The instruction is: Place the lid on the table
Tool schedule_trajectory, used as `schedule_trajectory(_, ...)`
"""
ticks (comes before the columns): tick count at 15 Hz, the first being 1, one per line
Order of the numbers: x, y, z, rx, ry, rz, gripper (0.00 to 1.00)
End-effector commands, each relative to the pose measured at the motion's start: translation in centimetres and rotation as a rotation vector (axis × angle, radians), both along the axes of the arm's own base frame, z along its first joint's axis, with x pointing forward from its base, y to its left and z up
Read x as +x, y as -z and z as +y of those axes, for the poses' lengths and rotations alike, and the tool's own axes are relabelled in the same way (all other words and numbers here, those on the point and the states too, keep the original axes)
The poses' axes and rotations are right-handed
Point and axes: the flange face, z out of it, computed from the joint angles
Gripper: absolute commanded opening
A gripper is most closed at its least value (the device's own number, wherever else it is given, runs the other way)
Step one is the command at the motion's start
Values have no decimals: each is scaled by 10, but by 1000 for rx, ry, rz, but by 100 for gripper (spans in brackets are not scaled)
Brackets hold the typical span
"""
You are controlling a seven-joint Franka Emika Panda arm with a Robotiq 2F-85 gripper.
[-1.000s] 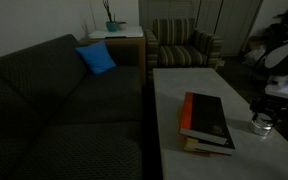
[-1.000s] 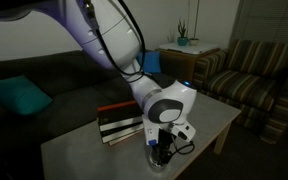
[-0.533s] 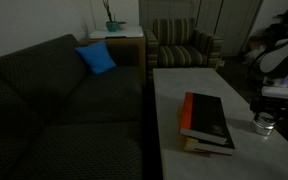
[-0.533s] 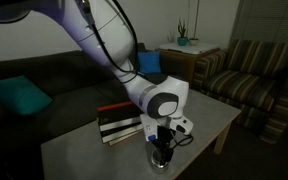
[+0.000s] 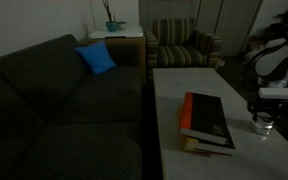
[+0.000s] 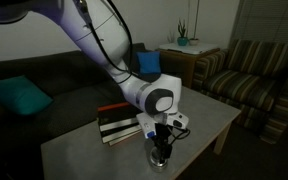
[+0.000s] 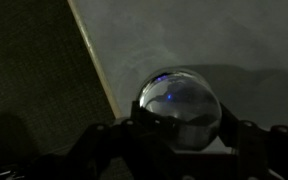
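I have the gripper (image 6: pixel 162 140) pointing straight down over the table (image 6: pixel 84 150). Its fingers (image 7: pixel 246 140) are drawn in on the lid (image 7: pixel 179 100) and pinch it from two sides.

In my wrist view the lid sits low in the middle. It is clear and shiny, with a small blue glint, and a dark finger shows on either side of it. Pale tabletop lies behind it. The table's edge runs on a slant to the left of the lid, and the ground past that edge is dark.

In both exterior views the lid (image 5: pixel 262 125) is directly under the gripper. It is on the side of the table away from the sofa (image 5: pixel 54 100), close to that long edge. Its bottom looks level with the tabletop. The room is dim, and I cannot tell whether the bottom rests on the stone or hangs just clear of it.

The books (image 5: pixel 206 122), a red-and-black stack, lie flat on the table near the lid and do not touch it. In an exterior view the arm (image 6: pixel 94 35) sweeps down from the upper left and passes above the stack.

Beyond the table there is a blue cushion (image 5: pixel 96 58) on the sofa and a striped armchair (image 5: pixel 184 45). A side table (image 5: pixel 119 36) there carries a plant (image 5: pixel 111 18).
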Motion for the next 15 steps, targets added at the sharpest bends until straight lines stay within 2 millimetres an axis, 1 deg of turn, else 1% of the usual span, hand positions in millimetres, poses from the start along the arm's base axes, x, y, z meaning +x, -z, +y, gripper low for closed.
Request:
schedule_trajectory(1, -3, 4, 3, 26, -53, 2, 45)
schedule_trajectory(5, 3, 3, 15, 171, -153, -47, 45)
schedule_trajectory(9, -1, 5, 26, 327, -213, -34, 45)
schedule_trajectory(11, -2, 5, 25, 349, -212, -27, 45)
schedule_trajectory(15, -5, 6, 23, 341, -144, -3, 45)
